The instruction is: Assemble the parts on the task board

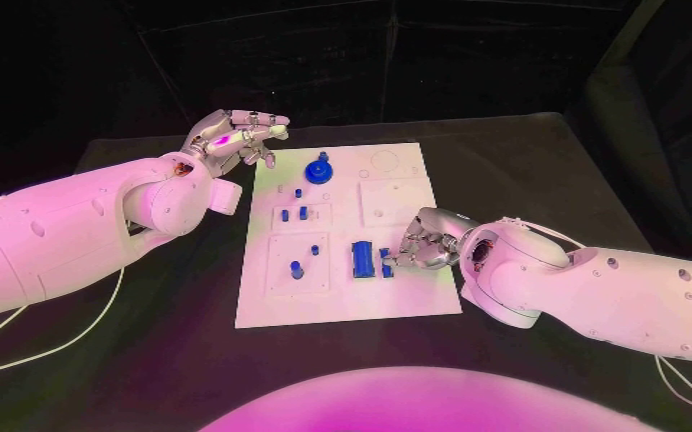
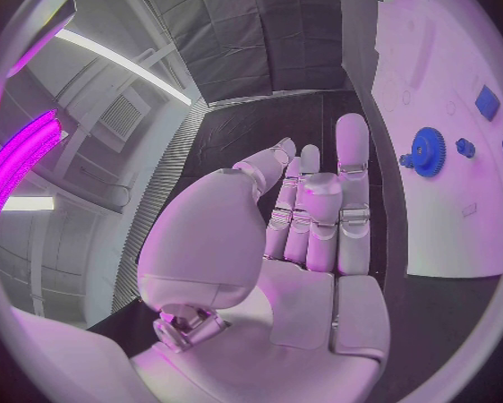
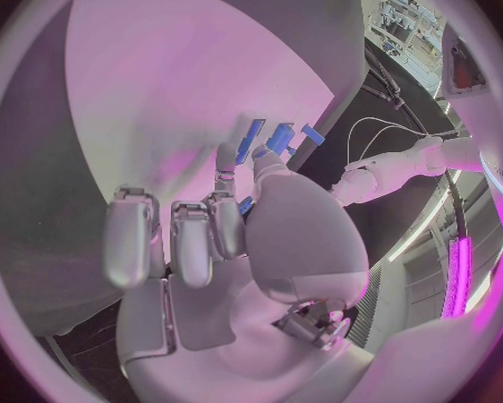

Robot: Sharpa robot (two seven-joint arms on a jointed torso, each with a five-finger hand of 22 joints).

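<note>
Two white arms reach in over the black table (image 1: 548, 142), and I take them first. My left hand (image 1: 231, 137) hovers off the far left corner of the task board (image 1: 411, 297), above the table; its fingers (image 2: 353, 166) are partly curled and close together, and nothing is in them. My right hand (image 1: 421, 242) hovers well above the board's near right part, fingers curled inward at a small blue part (image 3: 278, 138). From the right wrist view a fingertip lines up with that piece, but I cannot tell whether it is actually pinched.

On the board, a blue gear (image 1: 319, 167) sits near the far edge, close to my left hand. A blue rectangular block (image 1: 362, 258) lies on the near half, just beside my right hand. Several small blue pegs (image 1: 300, 193) stand in the recessed panels on the left side, one (image 1: 296, 269) towards the near left.
</note>
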